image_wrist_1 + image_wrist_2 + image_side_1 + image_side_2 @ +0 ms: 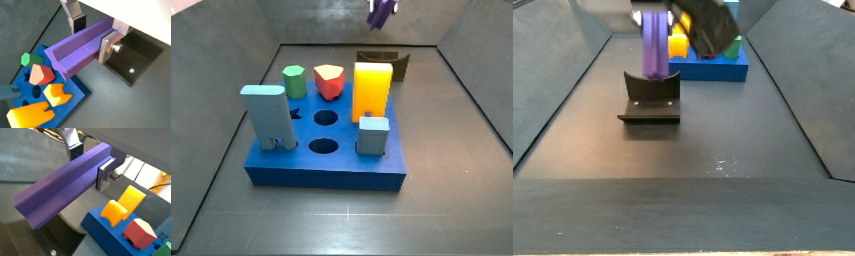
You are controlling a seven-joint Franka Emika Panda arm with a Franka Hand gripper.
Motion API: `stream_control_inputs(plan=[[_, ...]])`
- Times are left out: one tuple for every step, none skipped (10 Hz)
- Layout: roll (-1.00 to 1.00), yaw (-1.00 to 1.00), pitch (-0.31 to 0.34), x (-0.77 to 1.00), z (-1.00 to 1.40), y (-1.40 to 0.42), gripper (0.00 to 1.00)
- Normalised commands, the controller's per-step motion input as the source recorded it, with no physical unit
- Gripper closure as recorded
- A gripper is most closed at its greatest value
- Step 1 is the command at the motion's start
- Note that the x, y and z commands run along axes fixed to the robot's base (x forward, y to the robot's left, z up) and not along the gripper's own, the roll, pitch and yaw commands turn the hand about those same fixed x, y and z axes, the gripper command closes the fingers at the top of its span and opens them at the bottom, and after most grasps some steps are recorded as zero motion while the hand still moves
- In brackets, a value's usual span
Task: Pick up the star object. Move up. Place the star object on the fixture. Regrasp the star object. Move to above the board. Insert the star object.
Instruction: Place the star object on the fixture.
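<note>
The tool (92, 34) is clamped on the star object (81, 49), the flat silver fingers (107, 47) pressing the purple prism near one end, so most of its length juts out past the grip. In a side view the prism (653, 45) hangs upright, high above the fixture (649, 100), its lower end apart from the notched top. The board (329, 160) sits well beyond the fixture, already carrying the orange block (372, 90), the green hexagonal peg (294, 80), the red-orange pentagonal peg (330, 80) and two grey-blue pieces.

By my reading the pick and the lift are done, and the step in hand is setting the star object on the fixture. To do it well, first line the prism up over the fixture's notch while it is high, then descend straight and slowly. Because the grip is near one end, the free end can swing or lever in the fingers if it strikes the bracket's edge, so contact should be gentle and square. Let the prism rest fully in the notch before the fingers release, otherwise it may tip or roll off onto the dark floor (714, 150). Whether the star's ridges suit the notch at this rotation cannot be told from here.
</note>
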Motion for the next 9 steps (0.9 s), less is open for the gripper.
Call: stream_control_inputs(plan=[[-0.8,-0.22,0.234,0.21,-1.0,0.13,1.0],[-0.6,-0.25,0.165,0.25,-1.0,0.13,1.0],[-0.44,-0.26,0.118,0.27,-1.0,0.13,1.0],[-0.26,-0.25,0.057,0.3,-1.0,0.13,1.0],[-0.21,-0.24,0.027,0.32,-1.0,0.12,1.0],[-0.17,-0.21,-0.016,0.34,-1.0,0.13,1.0],[-0.17,-0.17,-0.039,0.3,-0.82,0.11,1.0],[-0.14,-0.14,-0.056,0.26,-0.73,0.14,1.0],[-0.14,-0.11,-0.066,0.19,-0.7,0.16,1.0]])
